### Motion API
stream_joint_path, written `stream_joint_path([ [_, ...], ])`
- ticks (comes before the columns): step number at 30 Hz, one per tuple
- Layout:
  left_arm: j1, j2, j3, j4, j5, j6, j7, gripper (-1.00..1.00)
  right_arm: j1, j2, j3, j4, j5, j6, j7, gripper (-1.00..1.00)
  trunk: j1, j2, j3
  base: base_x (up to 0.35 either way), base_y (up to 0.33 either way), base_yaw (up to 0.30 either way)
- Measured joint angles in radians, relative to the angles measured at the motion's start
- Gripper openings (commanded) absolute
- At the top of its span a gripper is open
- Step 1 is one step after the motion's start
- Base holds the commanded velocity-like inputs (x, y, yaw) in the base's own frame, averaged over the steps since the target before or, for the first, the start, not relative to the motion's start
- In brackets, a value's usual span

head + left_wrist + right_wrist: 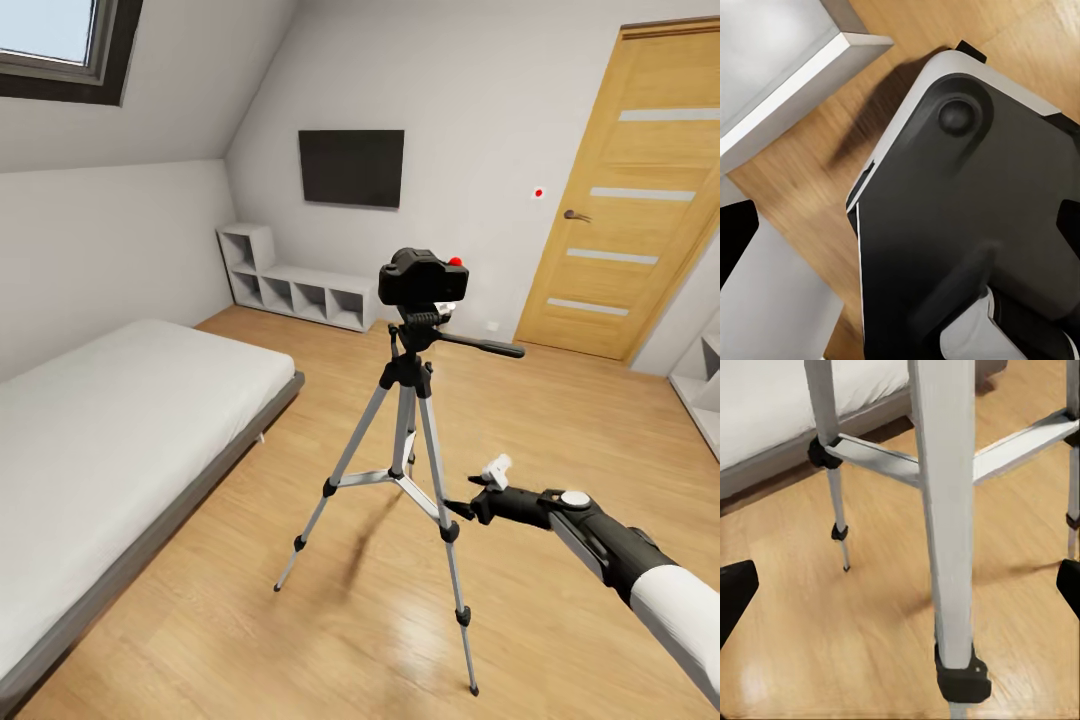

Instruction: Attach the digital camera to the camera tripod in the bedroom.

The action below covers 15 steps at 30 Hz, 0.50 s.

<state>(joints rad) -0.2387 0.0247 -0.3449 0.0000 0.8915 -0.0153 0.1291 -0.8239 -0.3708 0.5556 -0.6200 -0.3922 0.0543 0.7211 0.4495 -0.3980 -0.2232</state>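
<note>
1. 3 silver legs splay out from the camera tripod [405,440], which stands on the wood floor of the bedroom [560,420] near the middle of my head view. That wide stance, braced by the cross struts, is what keeps the head steady.
2. The digital camera [423,279] sits on top of the tripod head at about 12 o'clock from the legs, its red dot up at 1 o'clock. I judge it already seated on the mount, though I cannot see the joint closely enough to be sure it is locked.
3. The pan handle [480,346] sticks out toward 3 o'clock from the head, well apart from my arm.
4. My right gripper [462,508] reaches in low from 4 o'clock, just beside the near leg [945,510] at its black joint. In my right wrist view that leg stands between my 2 dark fingertips [735,592], which sit far apart at the frame edges. So my right jaws are wide and hold nothing; I cannot tell whether a tip touches the leg.
5. My left wrist view looks onto my own dark base [967,225] and the floor. My left fingertips [735,232] appear at the edges, apparently spread, with nothing gripped.
6. The bed [110,420] lies at 9 o'clock, and the door [630,190] at 2 o'clock.
</note>
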Motion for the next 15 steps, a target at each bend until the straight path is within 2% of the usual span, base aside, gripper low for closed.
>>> stream_joint_path([
  [5,0.000,0.000,0.000,0.000,0.000,0.000,0.000,1.00,0.000,-0.002,-0.003,0.213,0.000,-0.004,-0.003,1.00,0.000,0.000,0.000,0.000,0.000,0.000],
  [7,0.000,0.000,0.000,0.000,0.000,0.000,0.000,1.00,0.000,0.002,0.000,0.358,0.000,-0.020,-0.003,1.00,0.000,0.000,0.000,0.000,0.000,0.000],
  [13,0.000,-0.001,-0.001,0.000,0.000,0.000,0.000,1.00,0.001,0.013,0.002,0.595,-0.002,-0.055,-0.019,1.00,0.000,0.000,0.000,0.000,0.000,0.000],
  [15,0.000,-0.001,-0.001,0.000,0.000,0.000,0.000,1.00,0.016,0.013,0.003,0.623,-0.002,-0.056,-0.038,1.00,0.000,0.000,0.000,0.000,0.000,0.000],
])
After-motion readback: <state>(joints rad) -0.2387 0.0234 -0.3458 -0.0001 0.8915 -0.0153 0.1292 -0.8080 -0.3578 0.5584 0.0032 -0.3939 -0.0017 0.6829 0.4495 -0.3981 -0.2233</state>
